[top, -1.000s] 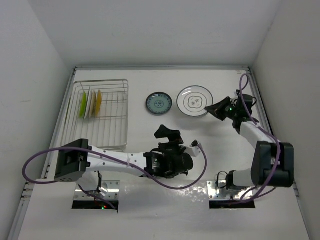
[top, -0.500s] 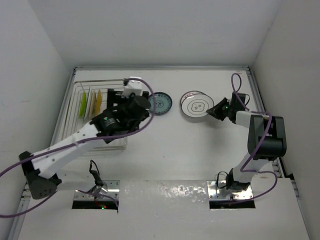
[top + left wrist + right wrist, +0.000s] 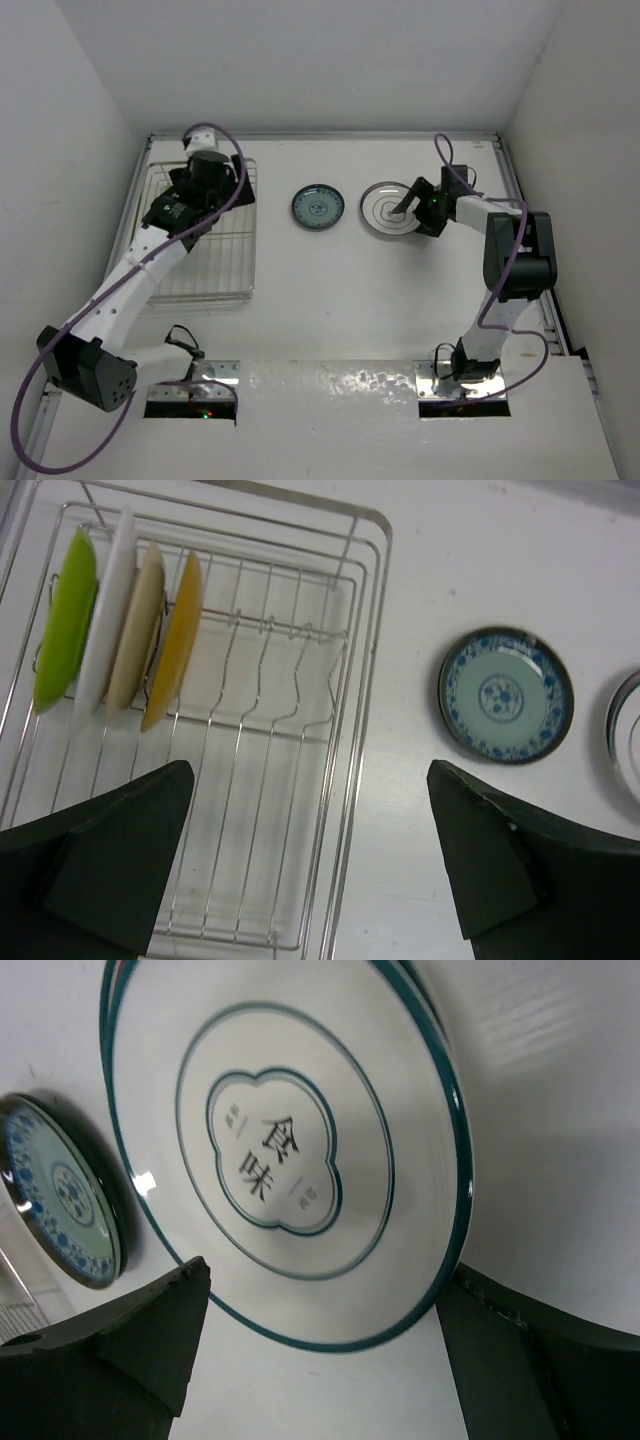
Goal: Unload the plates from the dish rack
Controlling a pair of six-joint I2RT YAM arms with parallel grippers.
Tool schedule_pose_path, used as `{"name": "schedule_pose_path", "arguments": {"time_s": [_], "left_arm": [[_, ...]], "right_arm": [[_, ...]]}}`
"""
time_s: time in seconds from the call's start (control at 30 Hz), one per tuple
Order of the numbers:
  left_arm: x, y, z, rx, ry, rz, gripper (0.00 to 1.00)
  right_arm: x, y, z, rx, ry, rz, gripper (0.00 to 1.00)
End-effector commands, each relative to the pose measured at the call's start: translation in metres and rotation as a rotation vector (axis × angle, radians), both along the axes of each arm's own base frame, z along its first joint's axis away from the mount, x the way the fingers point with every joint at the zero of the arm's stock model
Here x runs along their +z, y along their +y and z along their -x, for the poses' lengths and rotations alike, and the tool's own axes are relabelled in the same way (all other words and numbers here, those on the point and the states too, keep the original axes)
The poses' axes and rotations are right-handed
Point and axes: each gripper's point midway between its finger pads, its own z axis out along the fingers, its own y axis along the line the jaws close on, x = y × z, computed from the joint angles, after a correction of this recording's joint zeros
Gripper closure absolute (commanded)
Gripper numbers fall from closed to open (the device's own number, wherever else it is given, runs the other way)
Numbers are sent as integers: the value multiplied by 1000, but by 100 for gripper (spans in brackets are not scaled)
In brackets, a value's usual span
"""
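White desk (image 3: pixel 330 300) boxed in by plain white walls (image 3: pixel 300 60) on three sides. Dish rack (image 3: pixel 215 270) sits far left, its left side close along the desk edge, long axis running away from the arm bases. Four plates stand on edge in the far-left slots, faces turned left-right, rims in line with the rack's length, leaning a bit: lime green plate (image 3: pixel 63 625) leftmost, then plain white plate (image 3: pixel 108 600), cream plate (image 3: pixel 135 630), yellow-brown plate (image 3: pixel 175 640), packed close (contact between them not clear). The rest of the rack shows wire grid only. Left claw (image 3: pixel 310 810) hangs above the rack, fingers (image 3: pixel 120 860) spread wide, holding nothing. A strip of bare desk separates the rack's right side from the teal-blue plate (image 3: pixel 318 207), which is flat, face up, blue pattern, dark rim. Right of it, apart, the white plate with dark rings (image 3: pixel 290 1160) lies flat, clover outline and two characters at centre. A second rim peeks under its far edge, can't tell what. Right claw (image 3: pixel 408 207) is at that plate's right side, spread wide, one finger either side of its near rim in the wrist view, not gripping it
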Motion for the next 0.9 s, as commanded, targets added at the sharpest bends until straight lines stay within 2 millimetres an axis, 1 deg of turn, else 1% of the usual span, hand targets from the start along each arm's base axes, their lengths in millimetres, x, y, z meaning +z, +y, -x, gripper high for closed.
{"name": "schedule_pose_path", "arguments": {"time_s": [0.0, 0.03, 0.07, 0.2, 0.23, 0.33, 0.37, 0.4, 0.43, 0.47, 0.5, 0.53, 0.57, 0.6, 0.63, 0.67, 0.7, 0.73, 0.8, 0.83, 0.87], "left_arm": [[26, 8, -18, 14, -104, 185, 0], [27, 10, -20, 11, -106, 202, 0], [28, 22, -22, 42, -111, 208, 0], [33, 38, -24, 69, -132, 208, 0], [33, 41, -24, 76, -133, 205, 0], [31, 50, -25, 93, -129, 203, 0], [30, 57, -27, 112, -127, 200, 0], [24, 61, -30, 121, -111, 197, 0], [23, 73, -32, 149, -106, 194, 0], [19, 79, -35, 151, -90, 189, 0], [9, 78, -41, 132, -53, 200, 0], [7, 80, -45, 131, -44, 202, 2], [3, 89, -48, 143, -35, 193, 4], [-8, 91, -54, 142, 0, 194, 6], [-9, 94, -58, 144, 4, 198, 15], [-13, 94, -62, 129, 16, 198, 21], [-23, 91, -67, 108, 48, 208, 26], [-21, 91, -71, 102, 49, 204, 33], [-32, 93, -76, 97, 84, 186, 37], [-32, 95, -78, 101, 88, 174, 40], [-34, 98, -78, 103, 99, 158, 41]], "right_arm": [[-8, -3, 12, 32, 68, 56, 11], [-9, -2, 13, 36, 72, 53, 11], [-9, -1, 14, 37, 77, 46, 11], [-1, 3, 8, 34, 29, 21, 10], [0, 1, 9, 34, 31, 33, 8], [-1, -5, 20, 24, 82, 62, 8], [2, -10, 26, 4, 76, 92, 8], [4, -12, 30, -10, 66, 104, 7], [-2, -15, 46, -22, 81, 114, 5], [2, -17, 50, -33, 58, 124, 4], [25, -18, 45, -39, -39, 128, 4], [23, -6, 60, 2, -47, 133, 4], [32, 0, 62, 24, -87, 138, 4], [48, 4, 65, 59, -146, 153, 4], [50, 16, 73, 108, -153, 153, 4], [53, 20, 80, 137, -159, 153, 4], [62, 26, 84, 165, -196, 146, 4], [58, 35, 95, 204, -191, 119, 4], [67, 39, 102, 222, -238, 109, 4], [62, 39, 110, 227, -229, 108, 4], [61, 38, 114, 227, -233, 108, 4]]}}
